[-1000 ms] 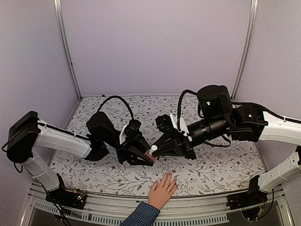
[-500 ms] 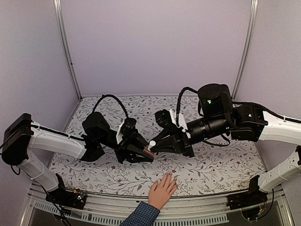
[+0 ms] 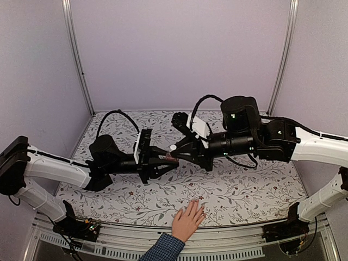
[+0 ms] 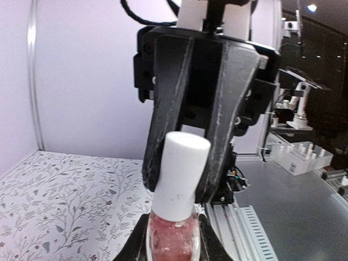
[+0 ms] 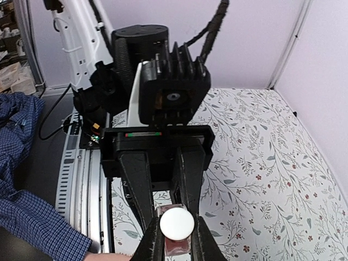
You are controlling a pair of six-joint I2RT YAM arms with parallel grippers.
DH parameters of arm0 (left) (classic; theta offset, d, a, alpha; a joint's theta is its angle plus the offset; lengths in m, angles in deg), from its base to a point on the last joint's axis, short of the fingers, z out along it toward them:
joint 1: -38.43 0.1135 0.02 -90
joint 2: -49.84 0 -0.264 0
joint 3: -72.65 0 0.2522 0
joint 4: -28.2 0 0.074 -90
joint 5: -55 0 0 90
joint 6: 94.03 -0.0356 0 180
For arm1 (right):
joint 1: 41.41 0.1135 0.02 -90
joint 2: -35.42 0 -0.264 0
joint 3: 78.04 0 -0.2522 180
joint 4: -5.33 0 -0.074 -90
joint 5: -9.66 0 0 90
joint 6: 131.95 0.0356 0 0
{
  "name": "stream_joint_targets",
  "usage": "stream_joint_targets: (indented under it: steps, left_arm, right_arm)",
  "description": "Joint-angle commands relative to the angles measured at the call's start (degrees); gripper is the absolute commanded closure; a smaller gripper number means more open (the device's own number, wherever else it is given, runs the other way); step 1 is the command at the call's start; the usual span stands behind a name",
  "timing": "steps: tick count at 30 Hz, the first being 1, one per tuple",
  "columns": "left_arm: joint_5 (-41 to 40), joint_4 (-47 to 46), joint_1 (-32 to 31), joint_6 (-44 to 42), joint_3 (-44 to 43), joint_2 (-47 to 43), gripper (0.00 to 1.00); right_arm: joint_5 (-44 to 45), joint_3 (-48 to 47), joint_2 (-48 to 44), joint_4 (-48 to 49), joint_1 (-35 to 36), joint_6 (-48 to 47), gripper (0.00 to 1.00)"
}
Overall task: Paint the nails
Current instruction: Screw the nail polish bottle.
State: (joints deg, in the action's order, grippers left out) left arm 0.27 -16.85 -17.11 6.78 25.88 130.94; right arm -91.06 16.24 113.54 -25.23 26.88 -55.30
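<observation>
The nails (image 3: 195,204) tip the fingers of a light-skinned hand (image 3: 188,219) that lies palm down, fingers close together and pointing towards the far wall, with a blue checked sleeve (image 3: 163,249) at the wrist. From above the nails are too small to tell their colour or finish. No gripper finger touches them: both grippers meet in the air beyond the hand and a little to its left, well apart from it. The left gripper (image 3: 167,162) is clamped on the pink glass body of a small bottle (image 4: 174,239), a black finger pressed to each side. The right gripper (image 5: 176,240) is clamped on the bottle's white cap (image 4: 182,168), its two fingers pinching the cap from opposite sides. The two grippers face each other nose to nose across the bottle's axis. Cap and bottle are joined; no brush shows. The hand rests on a table (image 3: 244,190) covered with a white cloth printed with grey leaves and small dark flowers. A metal rail (image 3: 234,253) runs along the table edge nearest the hand, under the sleeve. Plain pale lilac walls (image 3: 179,54) enclose the table on the sides away from the hand, with slim metal posts (image 3: 76,57) in the far corners.
</observation>
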Motion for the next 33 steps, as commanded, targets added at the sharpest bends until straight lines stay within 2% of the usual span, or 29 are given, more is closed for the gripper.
stream_joint_targets:
  steps: [1,6,12,20,24,27,30,33]
  left_arm:
    - [-18.8,-7.0,-1.0,-1.3,-1.6,-1.1,1.0]
    - [-26.5,-8.8,-2.0,-1.8,-1.8,1.5,1.0]
    - [-28.1,-9.7,-2.4,-1.5,-2.1,3.3,1.0]
    - [-25.9,-5.8,-2.2,-2.9,-1.6,1.3,1.0]
    - [-20.7,-4.0,-1.6,-2.8,-1.3,0.0,1.0]
    - [-13.2,-2.4,-0.8,-2.3,-1.7,-0.5,1.0]
    - [-5.7,-1.2,-0.5,-2.5,-2.2,-0.6,1.0]
    - [1.7,-0.3,-0.4,-2.3,-2.8,-0.4,1.0]
  right_arm:
    - [4.6,0.0,5.5,-1.8,1.4,4.7,1.0]
    - [10.3,-0.4,8.3,-0.6,1.4,9.3,1.0]
    - [12.3,-0.6,8.3,0.5,0.4,12.5,0.97]
    - [11.3,1.2,3.9,2.5,-0.7,13.1,0.62]
    - [8.2,3.6,0.5,4.1,-1.1,11.8,0.49]
    - [5.6,5.5,-2.3,4.8,-1.2,10.3,0.41]
    - [3.5,6.6,-4.3,4.6,-1.4,8.8,0.37]
    - [-0.2,6.9,-5.8,3.7,-1.5,6.6,0.39]
